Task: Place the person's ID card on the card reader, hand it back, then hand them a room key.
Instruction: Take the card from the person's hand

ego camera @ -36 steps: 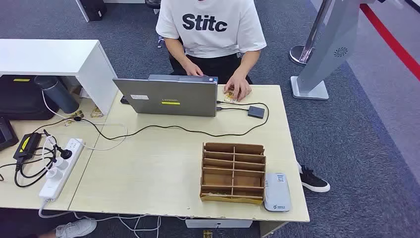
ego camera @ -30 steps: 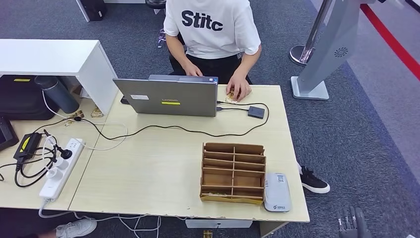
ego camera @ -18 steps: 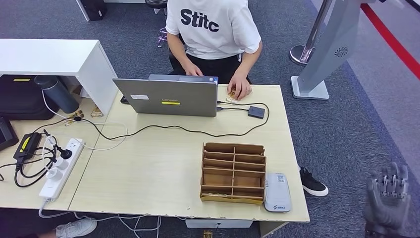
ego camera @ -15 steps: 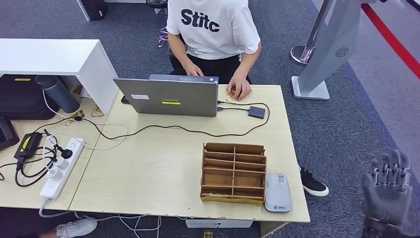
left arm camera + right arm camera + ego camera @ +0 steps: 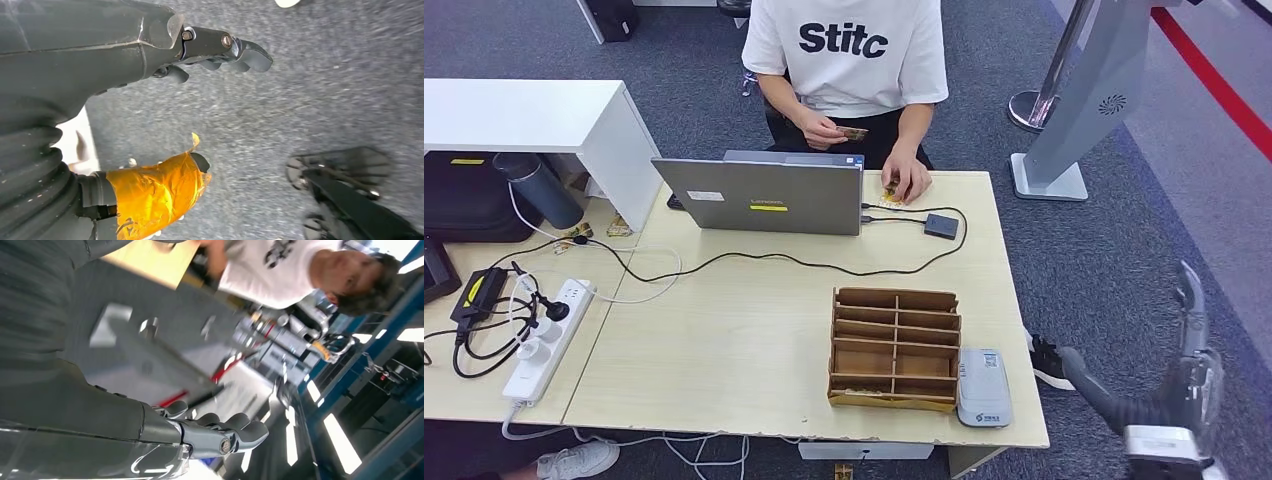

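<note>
- Head view: a person in a white T-shirt (image 5: 849, 50) sits at the far side of the desk (image 5: 724, 330) behind an open grey laptop (image 5: 762, 195), holding a small card (image 5: 854, 132) in one hand above the lap — the other hand rests on the desk beside the laptop. The grey card reader (image 5: 983, 387) lies at the near right corner, just beside the wooden slotted organizer (image 5: 894, 348). A white power strip (image 5: 549, 338) sits at the left. The right hand (image 5: 1169, 400) is raised over the carpet, well right of the desk, seen edge-on, thumb stretched toward the desk.
- Left wrist view: the left hand (image 5: 150, 100) hangs over grey carpet, its fingers (image 5: 240, 50) gently curved, its thumb wrapped in orange tape — nothing held.
- Right wrist view: blurred; the right hand's fingers (image 5: 225, 432) extend with nothing in them, the person beyond
</note>
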Action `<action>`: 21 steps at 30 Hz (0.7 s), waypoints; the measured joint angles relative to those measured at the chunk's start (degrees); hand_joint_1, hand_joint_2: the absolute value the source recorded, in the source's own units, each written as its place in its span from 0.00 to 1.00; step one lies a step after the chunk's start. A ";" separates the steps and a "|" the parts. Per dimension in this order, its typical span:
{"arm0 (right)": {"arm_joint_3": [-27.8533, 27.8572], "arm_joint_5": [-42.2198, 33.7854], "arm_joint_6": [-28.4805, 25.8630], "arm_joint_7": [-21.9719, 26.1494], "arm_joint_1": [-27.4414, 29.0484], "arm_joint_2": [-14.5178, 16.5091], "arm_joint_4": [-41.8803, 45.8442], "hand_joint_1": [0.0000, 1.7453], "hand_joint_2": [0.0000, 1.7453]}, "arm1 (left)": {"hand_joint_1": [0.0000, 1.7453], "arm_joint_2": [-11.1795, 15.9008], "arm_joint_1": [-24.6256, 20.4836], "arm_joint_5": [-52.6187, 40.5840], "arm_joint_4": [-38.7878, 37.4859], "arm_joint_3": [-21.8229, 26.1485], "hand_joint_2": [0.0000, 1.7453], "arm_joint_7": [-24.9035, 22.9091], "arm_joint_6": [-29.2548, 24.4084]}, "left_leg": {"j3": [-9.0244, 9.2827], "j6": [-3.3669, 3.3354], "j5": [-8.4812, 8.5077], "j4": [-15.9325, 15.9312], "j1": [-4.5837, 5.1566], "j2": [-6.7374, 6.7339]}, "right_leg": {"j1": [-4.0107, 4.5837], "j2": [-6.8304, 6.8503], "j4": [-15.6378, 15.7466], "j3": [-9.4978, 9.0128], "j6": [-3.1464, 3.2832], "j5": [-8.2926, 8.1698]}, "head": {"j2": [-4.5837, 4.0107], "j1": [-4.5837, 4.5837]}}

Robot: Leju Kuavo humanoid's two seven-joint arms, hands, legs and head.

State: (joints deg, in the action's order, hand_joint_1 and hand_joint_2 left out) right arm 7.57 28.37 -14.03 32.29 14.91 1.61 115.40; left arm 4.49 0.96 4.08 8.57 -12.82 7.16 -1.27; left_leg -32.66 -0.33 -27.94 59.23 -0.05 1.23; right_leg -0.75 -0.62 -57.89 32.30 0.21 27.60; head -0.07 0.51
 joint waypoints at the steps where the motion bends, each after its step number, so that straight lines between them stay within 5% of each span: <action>1: -2.00 3.83 -2.85 -1.15 0.11 -0.74 0.12 0.00 1.00 | 0.00 0.06 -0.06 -0.13 0.00 -0.29 1.00 -1.03 -0.17 | 0.00 0.00 0.00 0.00 0.00 0.00 | 0.00 0.00 0.00 0.00 0.00 0.00 | 0.00 -0.01; 10: -19.02 16.39 -12.71 -8.50 -4.04 -6.33 -3.00 0.00 1.00 | 0.00 0.52 -0.72 -1.96 0.00 -3.55 1.00 -7.12 -2.10 | 0.04 0.03 0.08 0.00 -0.01 0.04 | 0.01 0.02 -0.01 -0.01 0.00 -0.01 | 0.00 -0.01; 21: -23.86 16.74 -12.86 -9.63 -6.88 -8.35 -5.51 0.00 1.00 | 0.00 0.89 -0.84 -2.43 0.00 -4.80 1.00 -8.00 -2.00 | -0.04 0.03 0.07 0.00 -0.01 0.00 | 0.00 0.00 0.00 0.00 0.01 -0.03 | 0.00 -0.01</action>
State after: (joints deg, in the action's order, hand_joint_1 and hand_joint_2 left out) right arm -16.29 45.11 -26.89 22.66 8.03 -6.74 109.90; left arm 5.37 0.12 1.65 8.57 -17.62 -0.84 -3.27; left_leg -32.69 -0.30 -27.88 59.22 -0.06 1.23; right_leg -0.74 -0.63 -57.89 32.30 0.22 27.58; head -0.07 0.50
